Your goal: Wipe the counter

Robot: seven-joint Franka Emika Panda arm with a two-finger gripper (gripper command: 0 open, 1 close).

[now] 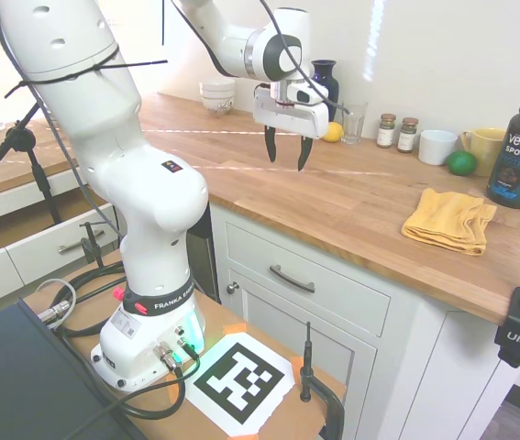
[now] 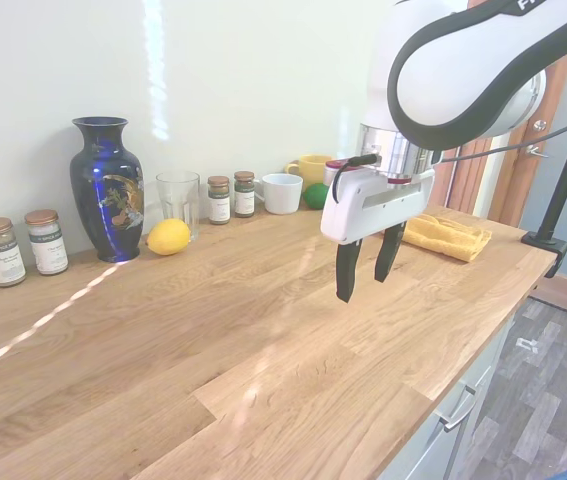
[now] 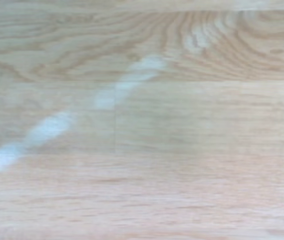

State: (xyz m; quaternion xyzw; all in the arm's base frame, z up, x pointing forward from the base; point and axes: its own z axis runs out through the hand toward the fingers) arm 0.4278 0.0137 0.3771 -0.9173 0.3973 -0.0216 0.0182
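The tool [image 1: 284, 152] hangs above the worktop [image 1: 333, 197], fingers apart and pointing down, holding nothing. Bare wood grain with a pale streak of light fills the wrist view. The worktop runs long over white cabinets [image 1: 305, 293]. A folded yellow cloth [image 1: 448, 220] lies well apart from the tool, near the front edge. A lemon [image 2: 168, 237], glass [image 2: 177, 199] and blue vase [image 2: 106, 187] stand by the wall.

Bright daylight; sun streak on counter [image 2: 213, 340]; wrist view blurred
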